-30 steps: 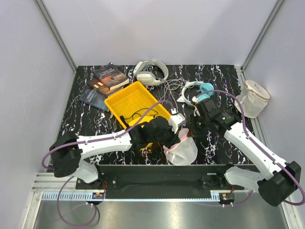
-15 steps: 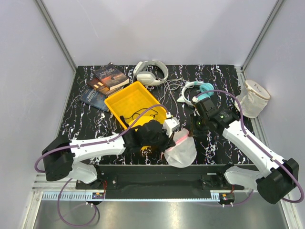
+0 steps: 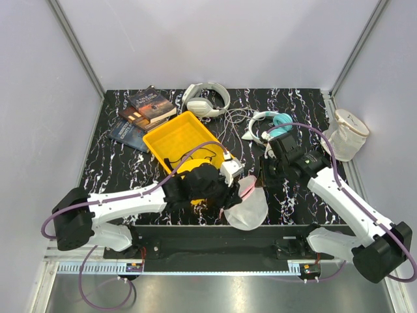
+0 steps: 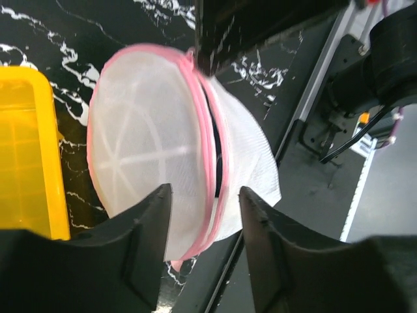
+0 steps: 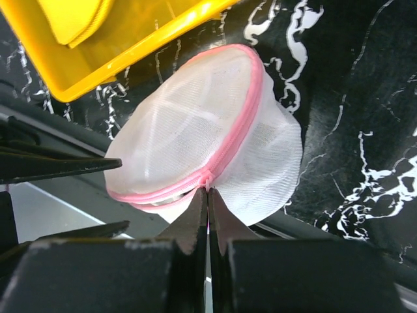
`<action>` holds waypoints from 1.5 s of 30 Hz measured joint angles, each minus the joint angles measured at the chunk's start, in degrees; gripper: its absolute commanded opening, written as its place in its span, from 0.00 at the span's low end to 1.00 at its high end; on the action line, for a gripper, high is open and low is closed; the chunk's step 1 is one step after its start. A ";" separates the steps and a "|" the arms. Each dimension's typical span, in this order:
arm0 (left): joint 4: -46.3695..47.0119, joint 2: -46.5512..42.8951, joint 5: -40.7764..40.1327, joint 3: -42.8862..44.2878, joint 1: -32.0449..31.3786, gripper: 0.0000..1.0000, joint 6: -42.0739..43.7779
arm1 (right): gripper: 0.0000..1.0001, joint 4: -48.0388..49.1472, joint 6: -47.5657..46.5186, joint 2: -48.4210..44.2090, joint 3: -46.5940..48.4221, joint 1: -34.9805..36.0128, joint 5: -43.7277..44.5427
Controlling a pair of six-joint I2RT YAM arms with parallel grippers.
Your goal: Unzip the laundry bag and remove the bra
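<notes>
The laundry bag, white mesh with a pink rim and zipper, hangs from my right gripper above the table's front edge. It fills the left wrist view and the right wrist view. My right gripper is shut on the pink zipper pull, reaching in from the right. My left gripper stands open, its jaws on either side of the bag's near rim without pinching it, left of the bag. The zipper is parted into a dark slit. The bra is hidden inside the bag.
A yellow tray holding a yellow item sits just behind the left gripper. Books, white headphones and teal headphones lie further back. A cream mesh bag stands at the right edge.
My left gripper was shut and has opened, and the arm has drawn back a little to the left. The bag has shifted slightly toward the front edge. The right gripper stays shut.
</notes>
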 measured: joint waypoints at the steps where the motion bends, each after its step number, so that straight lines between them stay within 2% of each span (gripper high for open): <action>1: -0.11 0.00 -0.02 0.68 0.00 0.54 -0.11 | 0.00 0.00 -0.13 -0.26 0.00 -0.02 -0.72; 10: 0.24 2.25 -0.63 6.60 0.00 0.55 -0.20 | 0.00 0.00 -0.39 -2.19 0.00 0.13 -4.57; 19: 0.55 6.43 -0.68 8.76 0.00 0.45 -0.61 | 0.00 -0.02 -0.37 -4.59 0.00 0.61 -5.22; 22: 0.52 7.10 -0.68 8.74 0.00 0.22 -1.05 | 0.00 -0.02 -0.37 -4.68 0.00 0.61 -5.22; 23: 0.52 7.23 -0.70 8.74 0.00 0.07 -1.07 | 0.00 -0.02 -0.37 -4.68 0.00 0.61 -5.20; 24: 0.52 7.34 -0.68 8.76 0.00 0.01 -1.16 | 0.00 -0.02 -0.37 -4.68 0.00 0.61 -5.18; 36: 1.42 7.48 -0.85 8.37 0.00 0.00 -1.25 | 0.00 -0.26 1.66 -3.85 0.00 0.79 -0.81; 45: 4.52 5.97 -0.26 3.91 0.00 0.00 -0.48 | 0.00 -0.94 2.73 -1.84 -0.04 0.83 3.34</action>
